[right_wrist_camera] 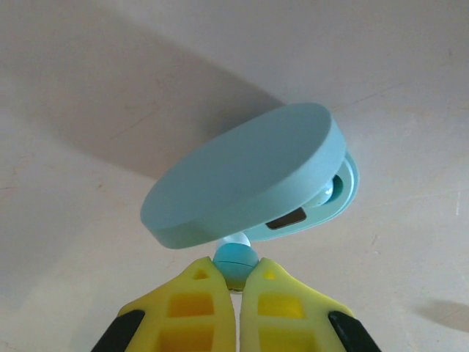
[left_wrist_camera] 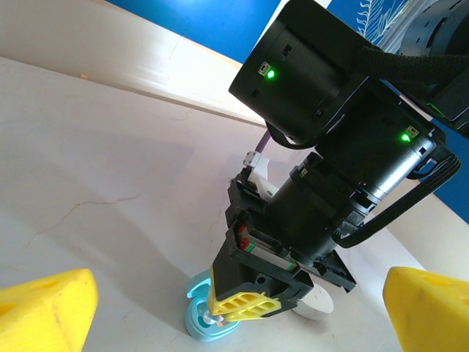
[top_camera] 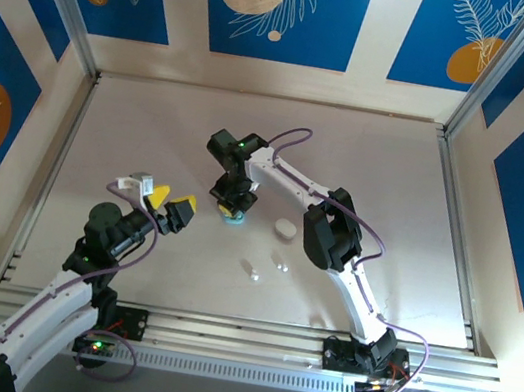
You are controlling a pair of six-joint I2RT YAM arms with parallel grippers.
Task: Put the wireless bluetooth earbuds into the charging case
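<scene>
Right wrist view: your right pincer (right_wrist_camera: 236, 279) is pressed together on a pale blue earbud (right_wrist_camera: 235, 257); the blue case (right_wrist_camera: 242, 176) lies lid-up just ahead of its tips.
Handling: probably light, glossy and slippery; pinch it across its middle, gently.
Left pincer (top_camera: 169, 202): spread, empty.

A: From above, how much of the pale blue case (top_camera: 231, 217) shows?
B: A sliver under the right jaws. The white bud (top_camera: 282, 261) and second bud (top_camera: 254, 274) on the bench (top_camera: 151, 136) are mere specks.
A: Right wrist view?
B: The lid (right_wrist_camera: 242, 180) hides most of the case's inside, and the pinched pale blue bud (right_wrist_camera: 235, 257) is half covered.
A: Left wrist?
B: The white case (left_wrist_camera: 316, 303) sits partly behind the right jaws. The left jaws are cut by both side edges.
</scene>
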